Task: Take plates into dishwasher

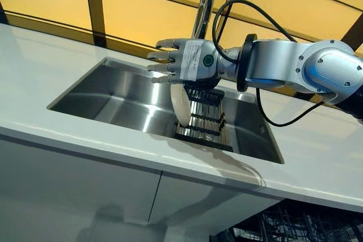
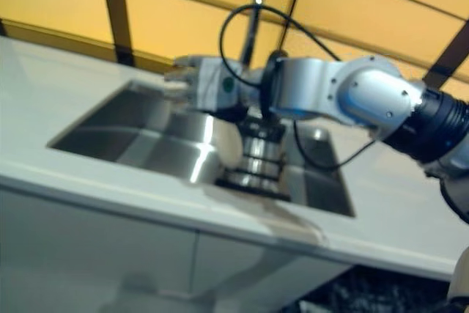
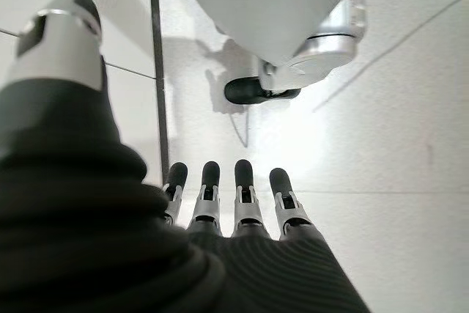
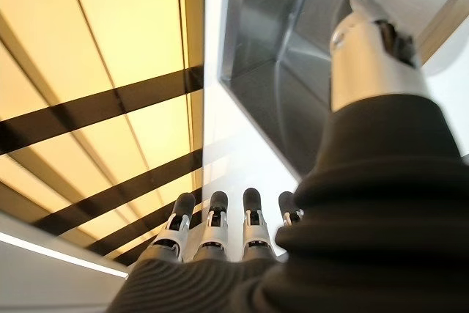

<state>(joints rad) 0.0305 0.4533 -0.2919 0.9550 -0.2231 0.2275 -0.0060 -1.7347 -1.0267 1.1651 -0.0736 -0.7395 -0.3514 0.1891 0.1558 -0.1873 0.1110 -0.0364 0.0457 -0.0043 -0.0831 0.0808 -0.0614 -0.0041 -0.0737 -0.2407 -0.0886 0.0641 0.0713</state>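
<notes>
the right hand (image 1: 190,60) reaches in from the right and hangs over the stainless steel sink (image 1: 113,92) set into the white table (image 1: 51,60). its fingers (image 1: 161,56) are stretched out straight and relaxed, pointing toward the left, and they hold nothing; its own wrist view shows the same straight row of fingers and the thumb apart. just below that hand a white plate (image 1: 181,105) stands on edge in a dark dish rack (image 1: 205,118) at the right end of the sink basin. whether the thumb touches the plate's rim cannot be told. the chrome faucet (image 1: 205,5) rises behind the hand, in front of a yellow panelled wall (image 1: 147,9) with dark strips. under the table edge at the lower right, part of a dark wire dishwasher rack (image 1: 295,225) shows. the left hand (image 3: 220,203) appears only in its own wrist view, fingers straight and loose, empty, over a pale floor (image 3: 388,122).
</notes>
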